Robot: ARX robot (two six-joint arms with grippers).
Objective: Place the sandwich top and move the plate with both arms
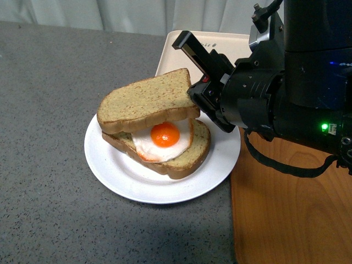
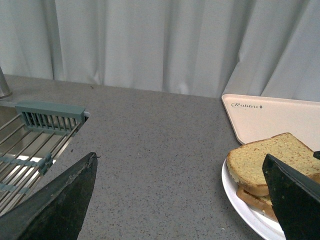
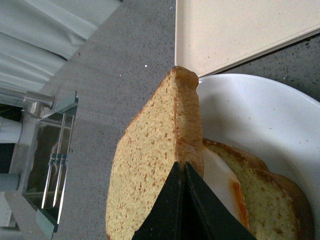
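Sandwich top (image 1: 147, 99) sits tilted over the bread with the fried egg (image 1: 184, 159) on the plate (image 1: 118, 176). Its left side seems to rest on the lower bread and its right side is raised, where the right gripper (image 1: 197, 93) pinches the crust, its fingers (image 3: 172, 205) drawn tight on it. By my judgement the placing is nearly done: the slice is over its mark but not yet let go or lying flat. The plate stands on the grey counter (image 1: 49, 110), its right rim at the left edge of the wooden tray (image 1: 286, 214) and just in front of the near-left corner of the cream tray (image 1: 231, 44). Moving the plate looks not yet begun. The left gripper (image 2: 179, 157) hangs spread wide and empty near the plate's left side. Left to do: release the slice, then take the plate with both arms and shift it.
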